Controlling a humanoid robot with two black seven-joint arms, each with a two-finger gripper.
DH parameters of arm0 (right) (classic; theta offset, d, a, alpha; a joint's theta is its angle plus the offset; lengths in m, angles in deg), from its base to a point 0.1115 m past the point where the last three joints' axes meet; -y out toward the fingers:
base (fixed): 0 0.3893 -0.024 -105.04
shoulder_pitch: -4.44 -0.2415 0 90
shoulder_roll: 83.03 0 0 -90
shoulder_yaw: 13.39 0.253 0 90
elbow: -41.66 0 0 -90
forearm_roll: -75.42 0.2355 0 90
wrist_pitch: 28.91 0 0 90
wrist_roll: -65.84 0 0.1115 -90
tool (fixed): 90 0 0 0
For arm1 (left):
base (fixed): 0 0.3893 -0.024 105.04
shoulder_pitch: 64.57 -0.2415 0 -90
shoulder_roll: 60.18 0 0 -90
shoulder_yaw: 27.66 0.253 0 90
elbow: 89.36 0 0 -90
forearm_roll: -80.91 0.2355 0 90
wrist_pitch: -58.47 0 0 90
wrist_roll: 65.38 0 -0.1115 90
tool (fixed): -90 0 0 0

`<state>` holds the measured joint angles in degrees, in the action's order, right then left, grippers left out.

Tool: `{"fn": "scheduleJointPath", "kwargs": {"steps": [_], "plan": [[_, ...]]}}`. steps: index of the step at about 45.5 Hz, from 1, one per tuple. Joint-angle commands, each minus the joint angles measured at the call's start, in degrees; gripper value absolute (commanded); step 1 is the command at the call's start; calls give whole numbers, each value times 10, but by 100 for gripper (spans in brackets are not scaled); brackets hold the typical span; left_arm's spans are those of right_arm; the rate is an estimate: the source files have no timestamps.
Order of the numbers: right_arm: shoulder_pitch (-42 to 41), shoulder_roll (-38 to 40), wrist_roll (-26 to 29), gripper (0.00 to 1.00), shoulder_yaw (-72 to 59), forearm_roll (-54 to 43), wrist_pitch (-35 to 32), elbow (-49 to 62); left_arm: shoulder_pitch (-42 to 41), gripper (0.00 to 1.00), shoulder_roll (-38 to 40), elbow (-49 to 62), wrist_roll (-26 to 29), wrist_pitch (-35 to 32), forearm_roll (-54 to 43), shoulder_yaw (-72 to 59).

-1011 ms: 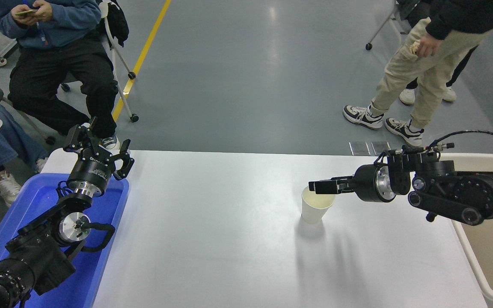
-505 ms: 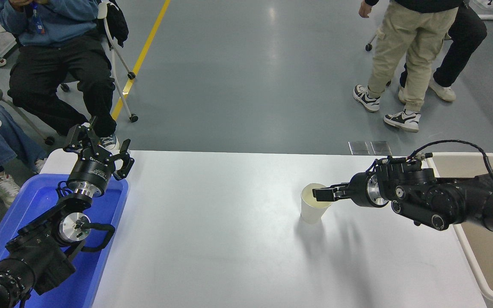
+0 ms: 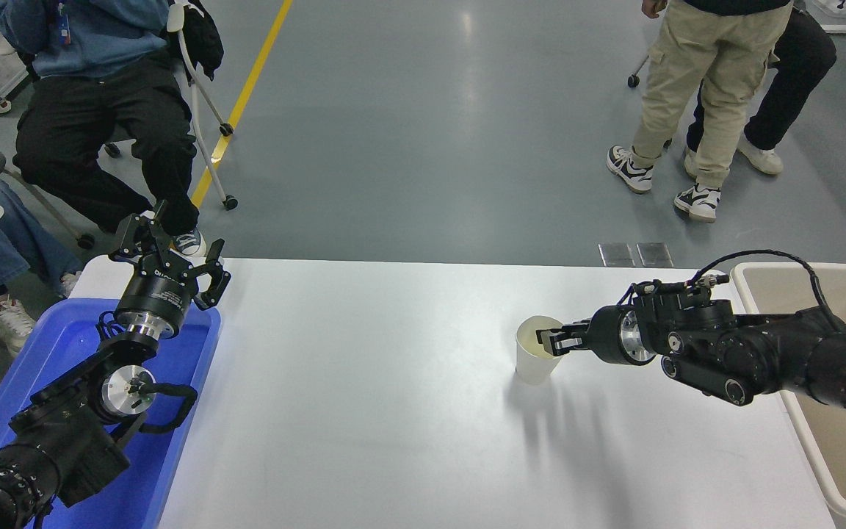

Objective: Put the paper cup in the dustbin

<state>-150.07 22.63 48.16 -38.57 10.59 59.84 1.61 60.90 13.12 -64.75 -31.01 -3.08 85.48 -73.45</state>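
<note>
Head view: cup (image 3: pixel 537 358) upright on the counter (image 3: pixel 393 411), right of centre. Right claw (image 3: pixel 549 342) at its rim, one finger dipping inside the right-hand wall; can't tell whether it's pinching. Dustbin (image 3: pixel 819 470) off the counter's right edge, under the right arm. Left claw (image 3: pixel 173 253) spread, parked over the blue tray (image 3: pixel 63 345), far left.

A single head view looks forward and down from high on the robot's side over the flat white table (image 3: pixel 393 411). Of the two black arms, the left enters from the bottom-left corner, pointing away, the right from the right edge, pointing left. The far grey floor fills the top, seen from moderate distance.
</note>
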Motion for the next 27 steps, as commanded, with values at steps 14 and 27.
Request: {"fn": "scheduleJointPath", "kwargs": {"steps": [14, 27], "plan": [[-44, 9, -13, 0, -1, 8, -5, -10, 0, 100, 0, 0, 0, -1, 0, 0], [-165, 128, -9, 0, -14, 37, -37, -171, 0, 100, 0, 0, 0, -1, 0, 0]]}}
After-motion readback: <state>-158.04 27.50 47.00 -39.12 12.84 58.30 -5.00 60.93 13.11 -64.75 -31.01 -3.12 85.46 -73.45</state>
